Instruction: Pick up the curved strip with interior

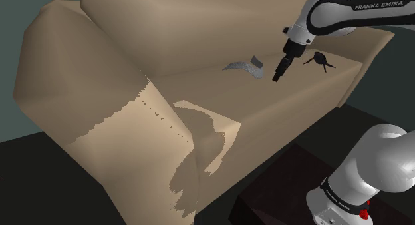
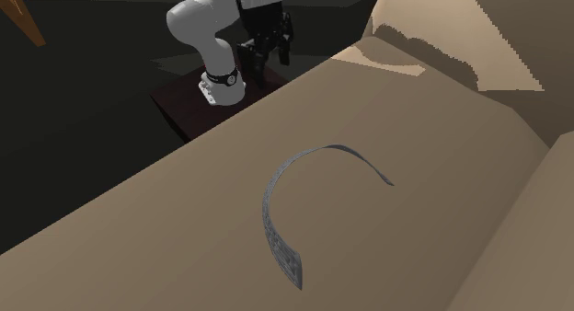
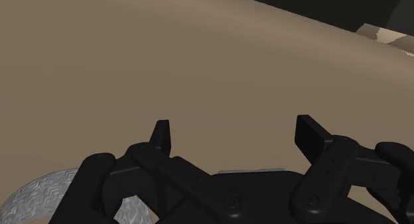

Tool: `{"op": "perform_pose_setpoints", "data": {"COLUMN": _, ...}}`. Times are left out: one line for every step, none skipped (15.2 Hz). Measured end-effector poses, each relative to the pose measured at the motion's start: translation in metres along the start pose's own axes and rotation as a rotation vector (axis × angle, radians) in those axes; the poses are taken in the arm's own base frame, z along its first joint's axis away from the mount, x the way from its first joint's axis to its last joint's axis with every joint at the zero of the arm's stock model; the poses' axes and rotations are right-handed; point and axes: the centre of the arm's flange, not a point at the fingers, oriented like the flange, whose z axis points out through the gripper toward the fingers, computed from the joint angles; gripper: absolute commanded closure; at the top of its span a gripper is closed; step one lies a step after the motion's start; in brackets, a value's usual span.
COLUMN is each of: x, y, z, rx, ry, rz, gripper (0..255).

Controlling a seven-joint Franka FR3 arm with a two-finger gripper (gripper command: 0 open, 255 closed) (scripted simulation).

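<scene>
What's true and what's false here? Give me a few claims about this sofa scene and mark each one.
1. The strip lies on the sofa seat. True.
2. The pincer clasps the strip. False: its fingers stand apart and hold nothing.
3. The strip is grey and curved. True.
4. The sofa is blue. False: it is tan.
</scene>
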Motion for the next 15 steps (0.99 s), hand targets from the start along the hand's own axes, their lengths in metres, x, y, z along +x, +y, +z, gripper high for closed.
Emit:
{"op": "perform_pose_setpoints", "data": {"x": 0.008, "y": 0.008, "z": 0.002, "rx": -0.003, "ry": 0.017, "rz": -0.021, "gripper": 0}}
{"op": "perform_pose_setpoints", "data": {"x": 0.013, "y": 0.013, "z": 0.006, "rx": -0.004, "ry": 0.033, "rz": -0.042, "gripper": 0}}
{"op": "perform_pose_setpoints", "data": {"x": 0.024, "y": 0.019, "z": 0.012, "rx": -0.006, "ry": 0.049, "rz": -0.063, "gripper": 0}}
{"op": "perform_pose_setpoints", "data": {"x": 0.029, "y": 0.030, "z": 0.015, "rx": -0.009, "ry": 0.065, "rz": -0.082, "gripper": 0}}
{"op": "perform_pose_setpoints", "data": {"x": 0.036, "y": 0.036, "z": 0.019, "rx": -0.011, "ry": 0.081, "rz": -0.104, "gripper": 0}}
{"op": "perform_pose_setpoints", "data": {"x": 0.049, "y": 0.043, "z": 0.024, "rx": -0.015, "ry": 0.098, "rz": -0.124, "gripper": 0}}
{"op": "perform_pose_setpoints", "data": {"x": 0.057, "y": 0.048, "z": 0.026, "rx": -0.017, "ry": 0.114, "rz": -0.146, "gripper": 0}}
{"op": "perform_pose_setpoints", "data": {"x": 0.064, "y": 0.052, "z": 0.028, "rx": -0.019, "ry": 0.130, "rz": -0.167, "gripper": 0}}
{"op": "perform_pose_setpoints", "data": {"x": 0.071, "y": 0.058, "z": 0.031, "rx": -0.021, "ry": 0.146, "rz": -0.186, "gripper": 0}}
{"op": "perform_pose_setpoints", "data": {"x": 0.082, "y": 0.067, "z": 0.034, "rx": -0.025, "ry": 0.163, "rz": -0.206, "gripper": 0}}
{"op": "perform_pose_setpoints", "data": {"x": 0.091, "y": 0.069, "z": 0.037, "rx": -0.027, "ry": 0.178, "rz": -0.228, "gripper": 0}}
{"op": "perform_pose_setpoints", "data": {"x": 0.100, "y": 0.073, "z": 0.039, "rx": -0.029, "ry": 0.194, "rz": -0.249, "gripper": 0}}
{"op": "perform_pose_setpoints", "data": {"x": 0.111, "y": 0.076, "z": 0.039, "rx": -0.031, "ry": 0.210, "rz": -0.270, "gripper": 0}}
{"op": "perform_pose_setpoints", "data": {"x": 0.121, "y": 0.080, "z": 0.044, "rx": -0.034, "ry": 0.226, "rz": -0.290, "gripper": 0}}
{"op": "perform_pose_setpoints", "data": {"x": 0.126, "y": 0.084, "z": 0.044, "rx": -0.035, "ry": 0.235, "rz": -0.303, "gripper": 0}}
